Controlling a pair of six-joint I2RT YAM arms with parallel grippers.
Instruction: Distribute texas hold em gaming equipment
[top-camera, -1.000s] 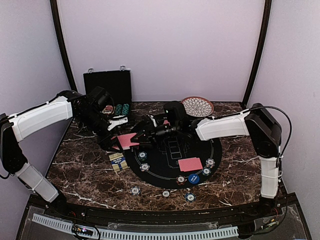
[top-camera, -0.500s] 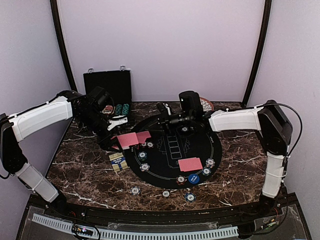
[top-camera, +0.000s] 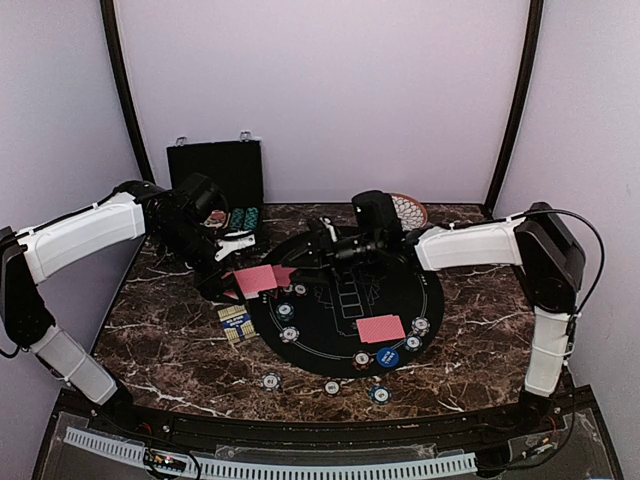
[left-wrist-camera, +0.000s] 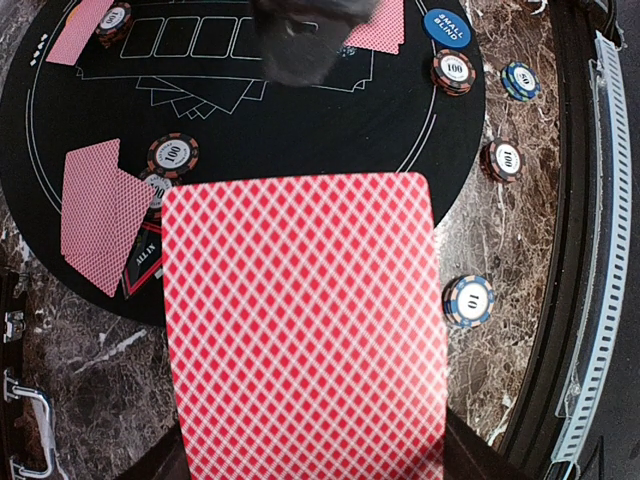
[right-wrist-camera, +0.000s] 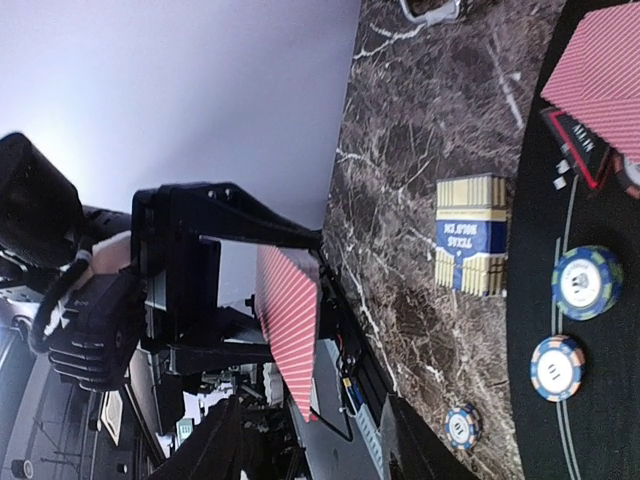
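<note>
Swung back rightward, my right gripper (top-camera: 318, 246) hangs spread, empty; the card (right-wrist-camera: 290, 325) my left gripper (top-camera: 230, 270) pinches shows its red back ahead.

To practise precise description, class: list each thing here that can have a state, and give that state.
black case, open, lid upright
left hand, shut on a red-backed card
right hand, nothing seen in it; open or shut unclear
left card on the mat, face down
near card on the mat, face down
small blind button, label up
card box, lying flat
</note>
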